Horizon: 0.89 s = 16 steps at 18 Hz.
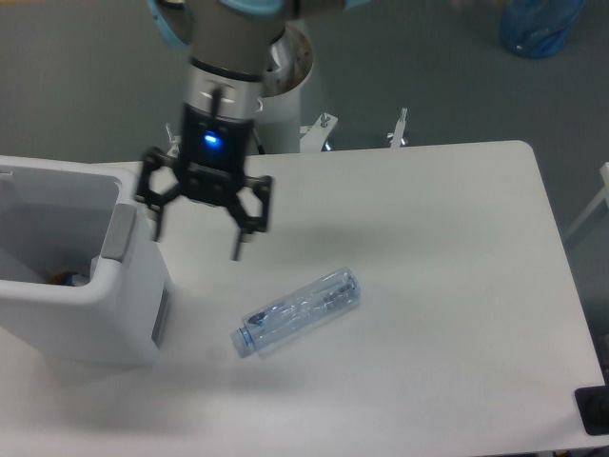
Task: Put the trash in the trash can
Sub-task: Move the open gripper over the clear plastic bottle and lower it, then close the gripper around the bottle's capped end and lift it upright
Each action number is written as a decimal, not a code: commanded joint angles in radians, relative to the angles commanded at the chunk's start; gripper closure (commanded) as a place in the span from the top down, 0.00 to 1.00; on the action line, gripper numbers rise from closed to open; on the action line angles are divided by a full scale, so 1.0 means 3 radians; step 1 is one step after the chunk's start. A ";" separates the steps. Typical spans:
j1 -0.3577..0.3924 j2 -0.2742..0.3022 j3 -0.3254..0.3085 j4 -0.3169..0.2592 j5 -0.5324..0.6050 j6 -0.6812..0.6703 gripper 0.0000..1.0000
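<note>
The tool hangs empty, jaws spread wide, between the trash can and the crushed plastic bottle at its four o'clock, seemingly readied to straddle it.

A robotics laboratory or test cell. A robot arm rises from a white pedestal bolted beside a plain white table. The floor is bare grey, with metal frame feet showing behind the table and a blue bag lying at the far edge.
</note>
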 joint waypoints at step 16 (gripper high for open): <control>-0.0317 -0.0696 -0.0260 0.0220 0.1039 0.0818 1.00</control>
